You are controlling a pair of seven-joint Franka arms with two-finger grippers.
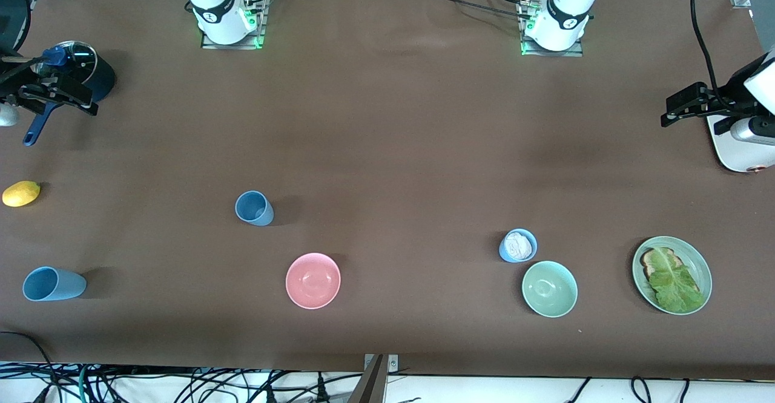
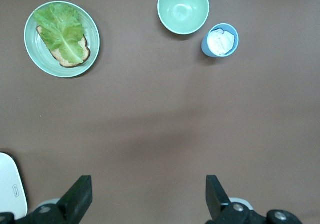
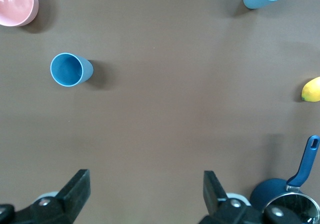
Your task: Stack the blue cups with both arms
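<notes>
two cups stand well apart on the surface. one cup (image 1: 254, 208) stands toward the right arm's end, a bowl (image 1: 313, 280) nearer the front camera beside it. the other cup (image 1: 518, 245), with a crumpled wad inside, stands toward the left arm's end, just beside a second bowl (image 1: 550, 288) that lies nearer the camera. a plate (image 1: 702, 270) carrying bread and a leaf lies at the left arm's end. at the right arm's end are a longer cup (image 1: 53, 284), a lemon (image 1: 21, 193) and a saucepan (image 1: 91, 73).
</notes>
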